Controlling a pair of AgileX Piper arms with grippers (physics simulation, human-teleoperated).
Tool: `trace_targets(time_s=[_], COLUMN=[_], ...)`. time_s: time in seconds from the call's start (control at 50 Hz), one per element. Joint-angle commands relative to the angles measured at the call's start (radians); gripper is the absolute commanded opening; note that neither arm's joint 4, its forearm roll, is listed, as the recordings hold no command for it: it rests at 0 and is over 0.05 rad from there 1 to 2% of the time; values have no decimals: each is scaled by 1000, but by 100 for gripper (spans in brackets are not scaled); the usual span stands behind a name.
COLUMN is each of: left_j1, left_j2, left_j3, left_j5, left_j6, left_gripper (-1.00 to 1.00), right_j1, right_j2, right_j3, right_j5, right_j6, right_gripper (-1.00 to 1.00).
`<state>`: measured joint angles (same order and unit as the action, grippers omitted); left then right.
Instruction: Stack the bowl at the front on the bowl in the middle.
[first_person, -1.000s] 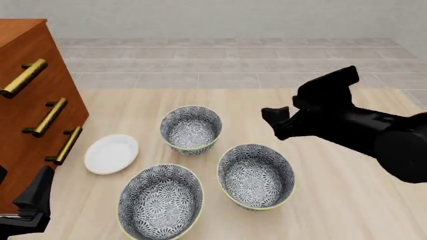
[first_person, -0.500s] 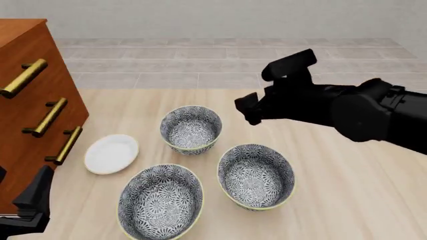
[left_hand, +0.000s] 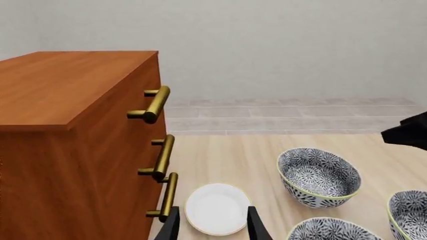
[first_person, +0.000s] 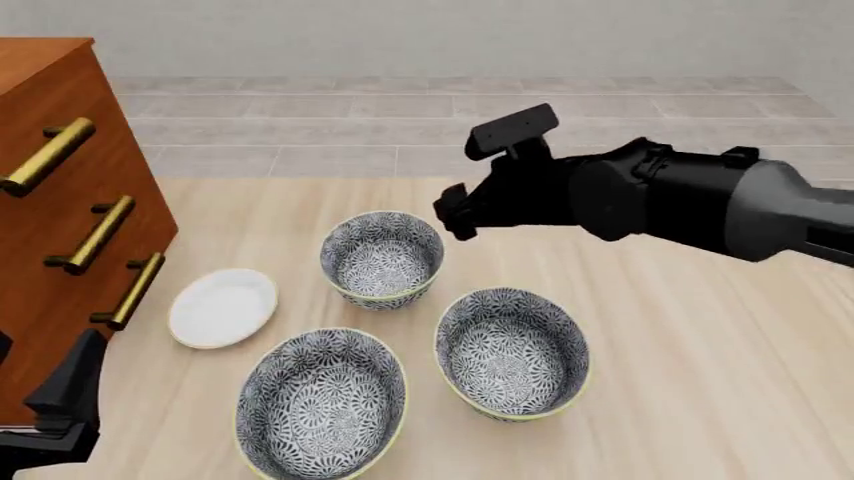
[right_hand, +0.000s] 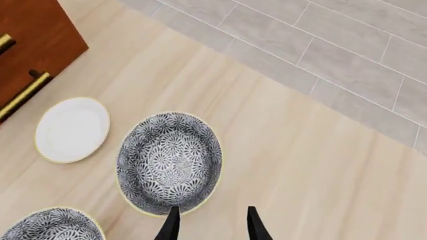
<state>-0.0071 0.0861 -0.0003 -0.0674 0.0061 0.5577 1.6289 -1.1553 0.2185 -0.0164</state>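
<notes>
Front bowl (first_person: 320, 400): deep, round, dense blue-and-white floral glaze, pale yellow rim; lower left of centre in the front view, upright on the table.
Middle bowl (first_person: 513, 352): same shape and pattern; just right of the front bowl, apart from it.
Far bowl (first_person: 382, 257): identical; upper centre, under the right gripper.
Right gripper (first_person: 454, 213): matte black, fingers parted, holding nothing, above the far bowl's right rim.
Left gripper (left_hand: 212, 230): fingers apart, empty; lower left corner.
Plate (first_person: 223, 307): small, flat, plain white.
Table (first_person: 694, 380): pale wood grain.
Cabinet (first_person: 60, 200): reddish wood, brass bar handles.

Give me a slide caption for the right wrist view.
Open right hand above a floral bowl, white plate beside it.
</notes>
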Motion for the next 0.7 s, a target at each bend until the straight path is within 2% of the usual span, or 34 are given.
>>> trace_targets(time_s=[0.02,0.44,0.7], left_j1=[2,9,11], left_j2=[10,24,32], left_j3=[0,0,0], left_j5=[-9,-22,-27], left_j6=[0,-7,-12], left_gripper=[100,100,100], right_j1=[7,-14,-39], right_j2=[125,307,397], right_j3=[-106,-283,-332], right_j5=[23,60,56], right_j6=[18,36,33], right_gripper=[100,100,100])
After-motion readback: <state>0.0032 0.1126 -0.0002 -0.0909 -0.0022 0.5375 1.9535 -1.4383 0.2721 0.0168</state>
